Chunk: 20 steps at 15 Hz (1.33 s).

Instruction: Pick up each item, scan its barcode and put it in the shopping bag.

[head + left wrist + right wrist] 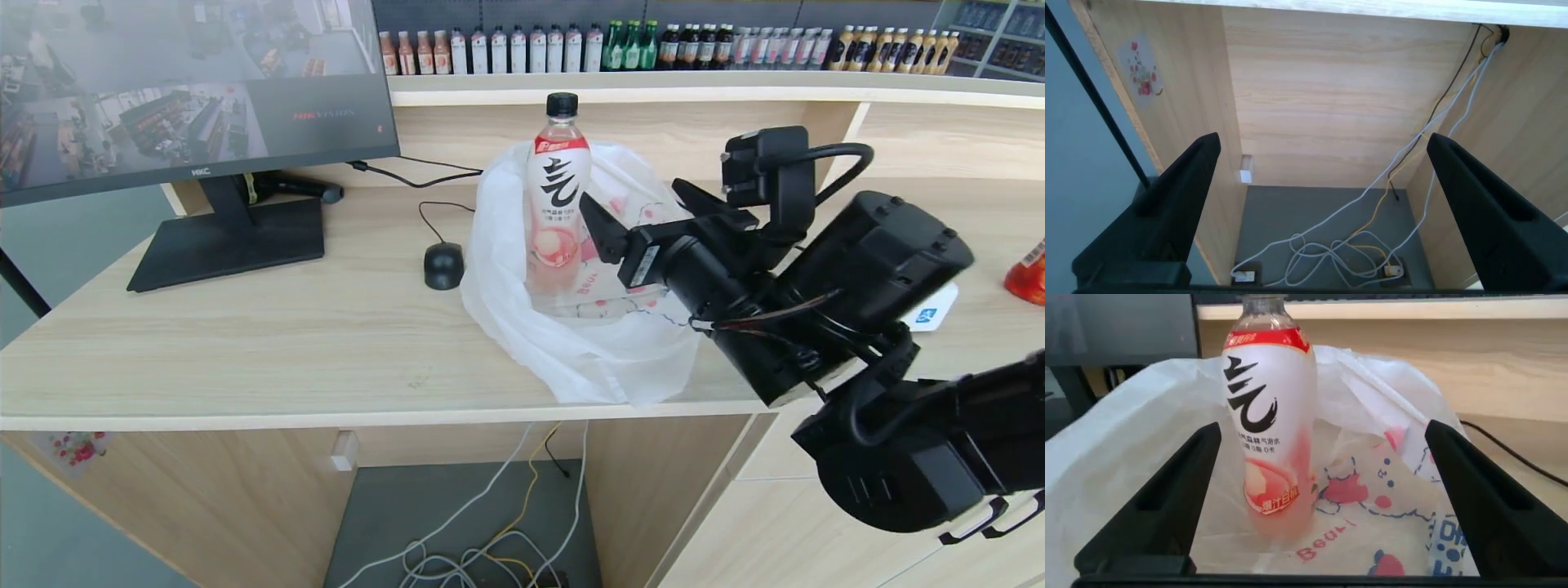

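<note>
On the tabletop [245, 327] one white shopping bag [588, 351] lies open, and one pink bottle [558, 196] with a black cap stands upright inside it. The right gripper [633, 200] sits at the bag's right side, pointing at the bottle. Its two fingers [1167, 506] are spread wide and hold nothing. From the right wrist view the bottle [1270, 433] stands just ahead of the gap between them, with neither finger touching it, and the bag's printed plastic [1372, 498] lies below.

Beneath the tabletop, the left gripper [1323, 212] hangs with its two fingers [1176, 204] also wide apart and nothing between them. It faces the wooden recess where loose cables [1339, 253] lie on the floor.

Left of the bag sit one black mouse [443, 265] and one monitor [188, 90]. At the far right edge one orange item [1029, 278] is partly cut off. One white device [931, 310] lies near it, behind the right arm. A row of bottles [669, 47] lines the shelf behind.
</note>
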{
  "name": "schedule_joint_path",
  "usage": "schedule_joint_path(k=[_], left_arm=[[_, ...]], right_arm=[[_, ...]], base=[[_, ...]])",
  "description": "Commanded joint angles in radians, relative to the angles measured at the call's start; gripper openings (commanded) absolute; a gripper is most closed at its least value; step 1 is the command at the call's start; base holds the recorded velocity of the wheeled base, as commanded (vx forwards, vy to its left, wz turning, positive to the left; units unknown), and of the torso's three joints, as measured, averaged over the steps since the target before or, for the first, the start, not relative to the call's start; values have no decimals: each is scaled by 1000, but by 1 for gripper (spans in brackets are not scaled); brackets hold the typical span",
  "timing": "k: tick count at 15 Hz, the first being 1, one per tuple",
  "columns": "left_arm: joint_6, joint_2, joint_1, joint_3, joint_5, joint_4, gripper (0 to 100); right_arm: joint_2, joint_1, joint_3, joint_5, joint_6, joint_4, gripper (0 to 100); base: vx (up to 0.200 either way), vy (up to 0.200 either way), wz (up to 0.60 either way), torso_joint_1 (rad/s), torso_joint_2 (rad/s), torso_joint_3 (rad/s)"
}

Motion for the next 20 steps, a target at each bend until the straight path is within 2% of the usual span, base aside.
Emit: schedule_joint_path(k=[1,4,8,11,17,20], left_arm=[[0,0,0,0,0,0,100],[0,0,0,0,0,0,100],[0,0,0,0,0,0,100],[6,0,0,0,0,1,100],[5,0,0,0,0,1,100],[3,0,0,0,0,1,100]], right_arm=[[-68,5,61,33,7,-45,100],[-77,5,200,45,8,-211,100],[-116,8,262,49,13,-222,100],[-102,12,253,49,11,-222,100],[-81,12,254,64,31,-222,100],[-65,9,248,64,33,-222,100]], base=[[0,0,0,0,0,0],[0,0,0,0,0,0],[0,0,0,0,0,0],[-200,0,0,10,1,4],[0,0,0,0,0,0],[0,-200,0,-1,2,1]])
